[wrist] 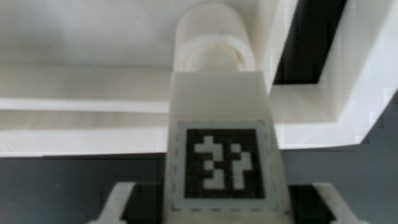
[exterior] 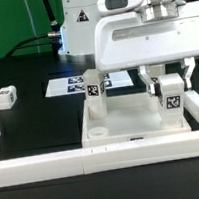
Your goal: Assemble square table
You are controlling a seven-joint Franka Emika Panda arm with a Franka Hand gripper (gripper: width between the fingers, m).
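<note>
Three legs at the top, more to fit

The first leg (exterior: pixel 95 96) stands upright in one corner of the top (exterior: pixel 131 124). The gripper (exterior: pixel 168 85), part closed, clamps the second leg (exterior: pixel 171 100) at the adjoining corner. A loose leg (exterior: pixel 4 96) waits near the desk's (exterior: pixel 35 121) edge, and a fourth partly shows on the top behind the gripper.

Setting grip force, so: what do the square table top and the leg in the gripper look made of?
The table top: looks like hard white plastic, matte; even colour, moulded raised rim. The held leg in the gripper: same white plastic look, smooth flat faces; its black-and-white tag seems a printed sticker, though that is unsure.
</note>
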